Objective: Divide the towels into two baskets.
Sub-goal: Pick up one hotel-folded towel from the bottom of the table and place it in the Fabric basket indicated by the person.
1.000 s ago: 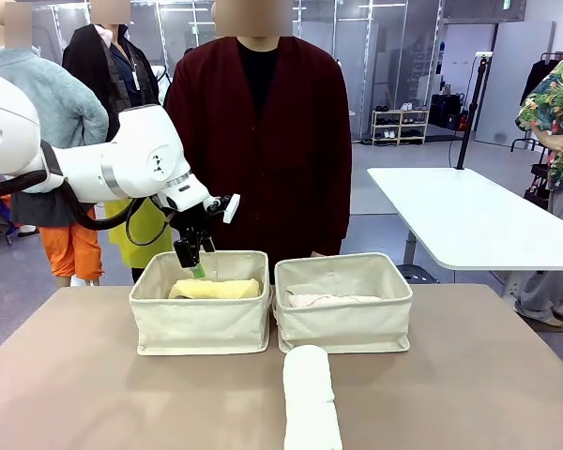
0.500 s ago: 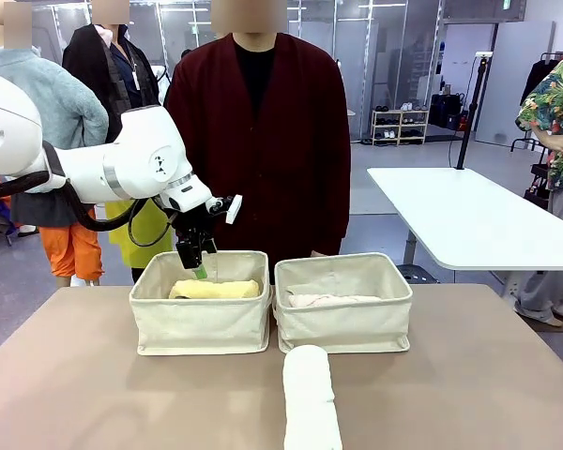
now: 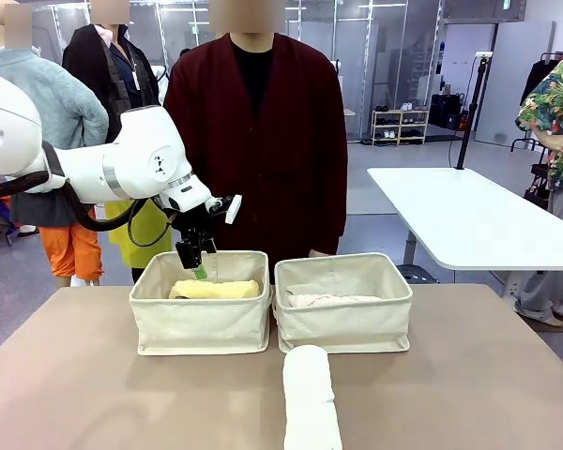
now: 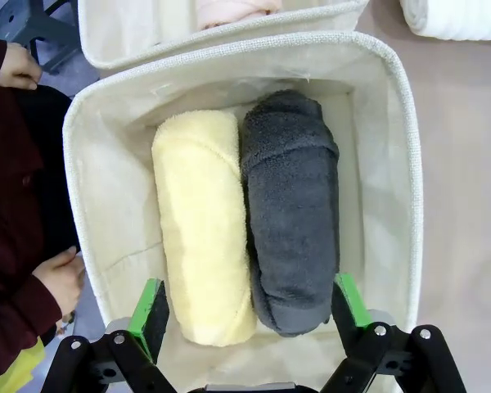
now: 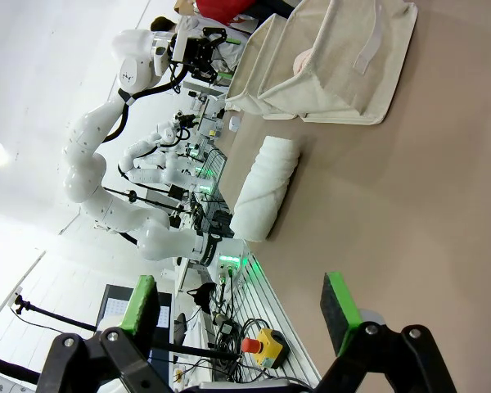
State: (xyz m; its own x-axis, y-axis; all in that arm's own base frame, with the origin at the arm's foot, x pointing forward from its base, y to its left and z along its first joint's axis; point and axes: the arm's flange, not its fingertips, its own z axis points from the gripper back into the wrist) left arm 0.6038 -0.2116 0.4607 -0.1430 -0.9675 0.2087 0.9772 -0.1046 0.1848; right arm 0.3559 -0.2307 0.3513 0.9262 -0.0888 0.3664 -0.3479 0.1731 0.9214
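On the near side of the brown table, the right gripper hangs above bare tabletop with its green-padded jaws spread wide and nothing between them. Just beyond it, at the table's front edge, a rolled white towel lies alone, its length pointing away from the robot, apart from the fabric walls ahead of it.

Behind that roll, two cream canvas bins sit side by side, walls nearly touching. The left basket holds two rolls lying tight against each other along its length: the dark grey towel on the side nearer the robot, the pale yellow towel on the side nearer the person. From the front, the yellow roll peeks over the rim. The right basket holds the pale pink towel, lying low inside near the middle.

Above the left basket's left end, the left gripper hovers pointing downward, jaws parted wide and empty, clear of both rolls; from its wrist camera the two green pads frame one end of the yellow and grey pair.

At the far edge stands a person in a dark red cardigan, one hand hanging close to the left basket's outer wall.
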